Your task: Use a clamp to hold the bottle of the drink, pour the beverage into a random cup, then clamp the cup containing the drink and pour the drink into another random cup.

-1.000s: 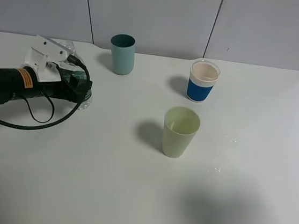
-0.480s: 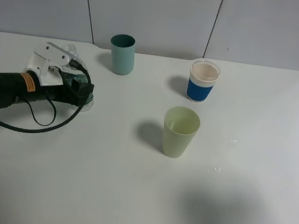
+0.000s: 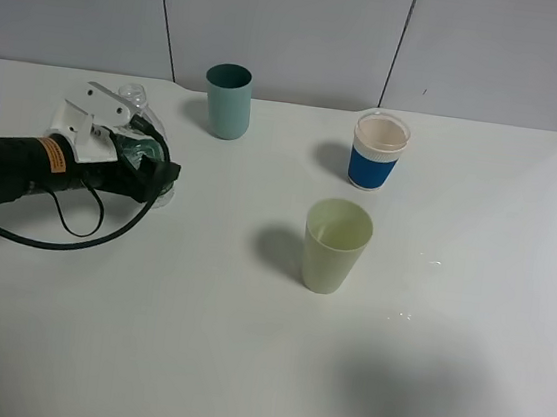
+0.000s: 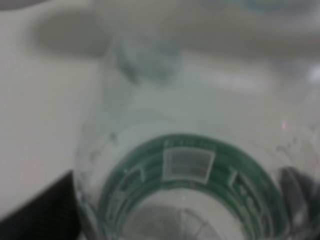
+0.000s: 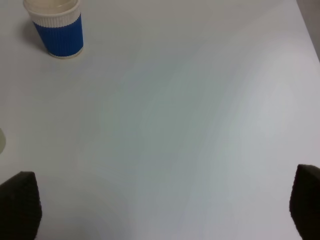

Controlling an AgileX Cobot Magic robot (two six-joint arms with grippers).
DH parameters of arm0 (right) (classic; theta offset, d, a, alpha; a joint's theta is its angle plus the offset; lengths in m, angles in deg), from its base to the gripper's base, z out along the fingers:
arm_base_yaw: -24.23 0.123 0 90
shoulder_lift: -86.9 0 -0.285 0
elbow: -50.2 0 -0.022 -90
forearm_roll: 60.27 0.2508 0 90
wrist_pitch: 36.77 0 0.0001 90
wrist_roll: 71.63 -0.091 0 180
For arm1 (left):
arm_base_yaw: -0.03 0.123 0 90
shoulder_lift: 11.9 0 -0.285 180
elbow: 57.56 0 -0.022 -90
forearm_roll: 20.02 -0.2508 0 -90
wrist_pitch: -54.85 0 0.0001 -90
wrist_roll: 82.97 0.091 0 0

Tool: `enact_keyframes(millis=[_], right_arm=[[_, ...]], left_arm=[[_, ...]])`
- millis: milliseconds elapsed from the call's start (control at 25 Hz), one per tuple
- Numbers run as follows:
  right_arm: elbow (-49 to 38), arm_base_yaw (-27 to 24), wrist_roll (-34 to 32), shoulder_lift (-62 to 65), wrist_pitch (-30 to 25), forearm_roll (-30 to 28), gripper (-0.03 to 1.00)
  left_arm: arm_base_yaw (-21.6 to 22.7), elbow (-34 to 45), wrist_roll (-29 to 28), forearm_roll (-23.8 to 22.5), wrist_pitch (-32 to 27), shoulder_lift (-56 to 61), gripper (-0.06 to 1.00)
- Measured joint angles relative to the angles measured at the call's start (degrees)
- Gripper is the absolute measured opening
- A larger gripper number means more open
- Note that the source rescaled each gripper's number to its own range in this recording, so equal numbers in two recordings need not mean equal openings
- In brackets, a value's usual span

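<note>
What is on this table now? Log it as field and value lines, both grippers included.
bottle: clear, green label, between the left gripper's fingers, left side of table
left gripper: around the bottle; whether it grips cannot be told
right gripper: open, nothing between its fingertips
teal cup: upright, at the back, nearest the bottle
white cup with blue band: upright, back right
yellow-green cup: upright, centre, in front of the others
droplets: right of the yellow-green cup
</note>
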Motion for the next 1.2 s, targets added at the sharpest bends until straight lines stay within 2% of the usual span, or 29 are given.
enact_keyframes(millis=[40, 80, 120, 200, 400, 640, 800, 880, 920, 1080, 1120, 1160, 1200], right_arm=[[0.0, 0.0, 0.0, 0.0, 0.0, 0.0, 1.0], [0.0, 0.0, 0.0, 0.0, 0.0, 0.0, 1.0], [0.0, 0.0, 0.0, 0.0, 0.0, 0.0, 1.0], [0.0, 0.0, 0.0, 0.0, 0.0, 0.0, 1.0], [0.0, 0.0, 0.0, 0.0, 0.0, 0.0, 1.0], [0.0, 0.0, 0.0, 0.0, 0.0, 0.0, 1.0], [0.0, 0.0, 0.0, 0.0, 0.0, 0.0, 1.0], [0.0, 0.0, 0.0, 0.0, 0.0, 0.0, 1.0], [0.0, 0.0, 0.0, 0.0, 0.0, 0.0, 1.0], [0.0, 0.0, 0.0, 0.0, 0.0, 0.0, 1.0], [0.0, 0.0, 0.0, 0.0, 0.0, 0.0, 1.0], [0.0, 0.0, 0.0, 0.0, 0.0, 0.0, 1.0], [0.0, 0.0, 0.0, 0.0, 0.0, 0.0, 1.0]], left_arm=[[0.0, 0.0, 0.0, 0.0, -0.69, -0.06, 0.52], [0.0, 0.0, 0.0, 0.0, -0.69, -0.06, 0.52], [0.0, 0.0, 0.0, 0.06, -0.84, -0.12, 0.75], [0.0, 0.0, 0.0, 0.24, -1.92, -0.12, 0.95], [0.0, 0.48, 0.0, 0.26, -4.03, 2.75, 0.98], [0.0, 7.14, 0.0, 1.19, -7.62, 14.04, 0.99], [0.0, 12.59, 0.0, 5.79, -10.62, 24.57, 1.0], [0.0, 13.76, 0.0, 8.47, -14.67, 30.9, 1.0], [0.0, 13.76, 0.0, 8.47, -14.67, 30.9, 1.0], [0.0, 13.11, 0.0, 11.7, -25.42, 40.94, 1.0], [0.0, 12.37, 0.0, 12.39, -29.68, 43.78, 1.0], [0.0, 10.25, 0.0, 13.3, -38.86, 49.19, 1.0], [0.0, 8.71, 0.0, 13.52, -44.25, 52.26, 1.0]])
